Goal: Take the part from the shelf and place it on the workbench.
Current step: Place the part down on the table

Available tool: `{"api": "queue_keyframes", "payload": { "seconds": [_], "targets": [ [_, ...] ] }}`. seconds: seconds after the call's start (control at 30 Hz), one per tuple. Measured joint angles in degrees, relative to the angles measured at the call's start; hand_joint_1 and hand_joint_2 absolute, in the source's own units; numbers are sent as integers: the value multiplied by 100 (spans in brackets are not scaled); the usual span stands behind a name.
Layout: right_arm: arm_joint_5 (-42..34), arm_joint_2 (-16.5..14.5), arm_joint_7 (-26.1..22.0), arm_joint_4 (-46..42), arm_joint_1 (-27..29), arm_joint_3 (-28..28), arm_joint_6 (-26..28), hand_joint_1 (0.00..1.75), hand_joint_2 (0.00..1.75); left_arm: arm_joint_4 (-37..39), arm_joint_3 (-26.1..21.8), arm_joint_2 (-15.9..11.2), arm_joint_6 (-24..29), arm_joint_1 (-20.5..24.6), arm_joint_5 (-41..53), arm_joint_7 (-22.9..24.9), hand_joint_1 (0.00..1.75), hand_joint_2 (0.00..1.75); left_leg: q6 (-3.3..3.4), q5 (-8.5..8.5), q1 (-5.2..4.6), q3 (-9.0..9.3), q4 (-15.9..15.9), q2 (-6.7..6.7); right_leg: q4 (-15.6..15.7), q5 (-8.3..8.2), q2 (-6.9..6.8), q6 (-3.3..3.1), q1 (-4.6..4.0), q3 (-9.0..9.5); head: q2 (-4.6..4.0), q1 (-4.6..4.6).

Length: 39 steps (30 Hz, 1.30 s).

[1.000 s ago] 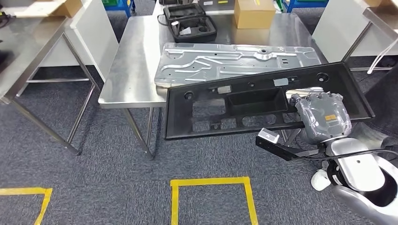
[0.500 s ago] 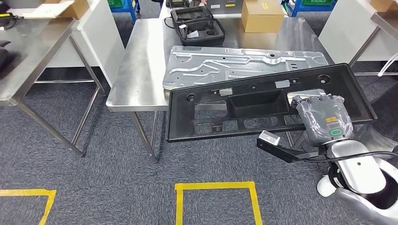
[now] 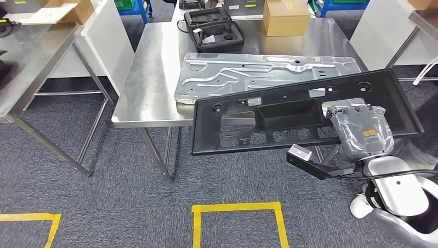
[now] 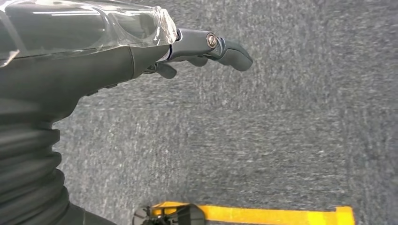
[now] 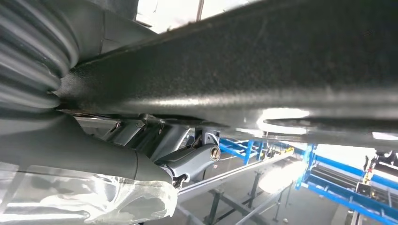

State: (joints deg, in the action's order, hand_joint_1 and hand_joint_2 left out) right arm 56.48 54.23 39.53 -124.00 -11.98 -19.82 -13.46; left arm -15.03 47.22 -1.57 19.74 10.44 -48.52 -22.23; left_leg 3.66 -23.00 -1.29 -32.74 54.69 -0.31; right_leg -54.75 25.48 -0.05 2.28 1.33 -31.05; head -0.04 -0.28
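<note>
Part (image 3: 289, 116), long black panel, gripped near its right end by right hand (image 3: 361, 132), overhanging workbench (image 3: 150, 77) edge.

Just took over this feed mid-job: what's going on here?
The right hand holds a long black plastic panel in front of the steel workbench, its far edge overlapping the near edge. A silver stamped metal sheet already lies on the bench. The left hand hangs over carpet, holding nothing.
</note>
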Motion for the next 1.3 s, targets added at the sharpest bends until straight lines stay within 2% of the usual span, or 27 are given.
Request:
{"api": "queue_keyframes", "payload": {
  "seconds": [0.1, 0.17, 0.2, 0.27, 0.3, 0.33, 0.37, 0.43, 0.47, 0.5, 0.6, 0.67, 0.7, 0.77, 0.8, 0.83, 0.87, 0.93, 0.97, 1.0, 1.03, 1.07, 1.13, 1.17, 1.2, 1.27, 1.3],
  "targets": [
    [12, 10, 1, -8, 51, 59, -37, 175, 175, 0, -2, -5, -13, 2, 0, 2, 0, 175, 66, -4, -8, 70, -103, 3, 14, 34, -1, 86, 15, 25, 0, 1],
    [25, 22, 1, -19, 66, 108, -47, 175, 175, -1, -3, -5, -19, 5, 1, 2, 0, 175, 104, 21, 40, 156, -181, 2, -287, 216, 1, 117, 4, -92, 0, 10],
    [31, 24, 1, -23, 74, 132, -51, 175, 175, -1, -3, -5, -23, 7, 2, 2, 0, 175, 121, 20, 55, 182, -198, 4, -634, 386, 2, 124, 8, -257, 0, 18],
    [38, 23, 1, -26, 95, 159, -67, 175, 175, -1, -3, -3, -32, 9, 2, 3, 0, 175, 144, -10, 61, 214, -200, 3, -1449, 702, 4, 153, 7, -701, 0, 31],
    [40, 22, 1, -26, 114, 164, -77, 175, 175, -1, -3, -1, -38, 4, 2, 3, 0, 175, 144, -30, 64, 232, -198, 1, -1689, 734, 3, 170, 16, -862, 0, 34],
    [42, 22, 1, -26, 133, 171, -89, 175, 175, -1, -3, 1, -44, -2, 2, 3, 0, 175, 131, -56, 72, 258, -194, -4, -1693, 639, 3, 186, 26, -910, 0, 36],
    [46, 22, 1, -26, 148, 183, -99, 175, 175, -1, -3, 3, -49, -9, 2, 3, 0, 175, 110, -88, 84, 292, -186, -10, -1457, 438, 2, 204, 41, -836, 0, 36],
    [65, 16, 1, -26, 162, 221, -117, 175, 175, -1, -3, 2, -54, -14, 2, 3, 0, 175, 43, -178, 92, 360, -147, -22, -631, -11, 4, 249, 76, -473, 0, 42],
    [81, 11, 1, -29, 174, 248, -128, 175, 175, -1, -4, -1, -55, -10, 4, 2, 0, 175, 9, -224, 82, 379, -120, -27, -305, -138, 14, 240, 89, -323, 0, 46],
    [95, 5, 1, -32, 188, 274, -139, 175, 175, -1, -4, -4, -55, -4, 7, 2, 0, 175, -17, -258, 69, 386, -101, -30, -118, -185, 24, 222, 96, -236, 0, 50],
    [128, -10, 1, -39, 257, 359, -169, 175, 175, -1, -5, -5, -56, 2, 13, 1, 0, 175, -55, -311, 64, 384, -80, -30, -51, -147, 42, 100, 88, -207, 0, 54],
    [154, -17, 1, -46, 292, 444, -176, 175, 175, -1, -5, -4, -57, 7, 20, 2, 0, 175, -110, -479, 84, 253, 226, -18, -44, -126, 39, 36, 92, -182, 0, 50],
    [166, -19, 1, -51, 304, 491, -178, 175, 175, -1, -5, -4, -60, 11, 24, 3, 0, 175, -143, -633, 94, 87, 565, -11, -43, -116, 37, 17, 93, -168, 0, 48],
    [179, -22, 1, -56, 329, 564, -185, 175, 175, -1, -5, -4, -66, 6, 30, 10, 0, 175, -181, -947, 105, -388, 1440, -5, -43, -92, 34, -9, 85, -148, 0, 44],
    [180, -24, 1, -56, 344, 585, -189, 175, 175, -1, -5, -2, -69, -3, 31, 15, 0, 175, -177, -994, 105, -578, 1728, -5, -43, -78, 34, -17, 76, -131, 0, 43],
    [181, -25, 1, -56, 364, 601, -192, 175, 175, -1, -5, 1, -70, -11, 31, 18, 0, 175, -155, -929, 98, -672, 1806, -5, -41, -59, 35, -24, 62, -104, 0, 43],
    [181, -26, 1, -57, 382, 614, -194, 175, 175, -1, -5, 2, -72, -14, 32, 19, 0, 175, -113, -757, 88, -645, 1638, -5, -38, -39, 36, -28, 43, -70, 0, 43],
    [191, -31, 1, -64, 403, 660, -199, 175, 175, -1, -5, -6, -73, -7, 32, 19, 0, 175, 67, -265, 19, -319, 762, -6, -28, 2, 38, -36, 6, 4, 0, 48],
    [202, -35, 1, -70, 407, 687, -204, 175, 175, -3, -6, -9, -78, 0, 33, 18, 0, 175, 151, -95, -17, -148, 364, 10, -20, 19, 42, -32, -12, 28, 0, 52],
    [212, -43, 1, -75, 414, 714, -213, 175, 175, -5, -7, -12, -82, 9, 38, 16, 0, 175, 208, 0, -57, -28, 87, 23, -14, 34, 45, -23, -20, 40, 0, 57],
    [219, -52, 1, -77, 422, 732, -222, 175, 175, -8, -7, -14, -87, 15, 43, 15, 0, 175, 226, 12, -83, 19, -19, 34, -8, 43, 45, -9, -19, 44, 0, 62],
    [223, -57, 1, -79, 428, 746, -228, 175, 175, -10, -7, -8, -91, 17, 48, 14, 0, 175, 213, 10, -87, 33, -41, 44, 2, 49, 47, 13, -25, 46, 0, 63],
    [221, -61, 1, -84, 446, 779, -235, 175, 175, -12, -7, -5, -94, 11, 53, 16, 0, 175, 178, 42, -54, 79, -125, 36, -34, 90, 41, 54, -27, 43, 1, 66],
    [219, -61, 1, -85, 449, 804, -237, 175, 175, -13, -7, -3, -96, 11, 57, 18, 0, 175, 172, 57, -29, 112, -169, 34, -164, 171, 39, 72, -32, -10, 1, 67],
    [216, -62, 1, -86, 453, 831, -239, 175, 175, -14, -7, -2, -97, 14, 61, 19, 0, 175, 168, 67, -7, 145, -202, 31, -426, 309, 38, 84, -35, -131, 2, 76],
    [200, -70, 1, -85, 457, 862, -240, 175, 175, -14, -7, -1, -101, 19, 72, 21, 0, 175, 194, 42, 2, 170, -208, 27, -1236, 662, 35, 114, -24, -555, 2, 91],
    [192, -76, 1, -85, 467, 868, -240, 175, 175, -14, -7, 0, -102, 14, 75, 22, 0, 175, 196, 26, 3, 182, -207, 26, -1578, 762, 35, 133, -15, -760, 2, 98]
  ]
}}
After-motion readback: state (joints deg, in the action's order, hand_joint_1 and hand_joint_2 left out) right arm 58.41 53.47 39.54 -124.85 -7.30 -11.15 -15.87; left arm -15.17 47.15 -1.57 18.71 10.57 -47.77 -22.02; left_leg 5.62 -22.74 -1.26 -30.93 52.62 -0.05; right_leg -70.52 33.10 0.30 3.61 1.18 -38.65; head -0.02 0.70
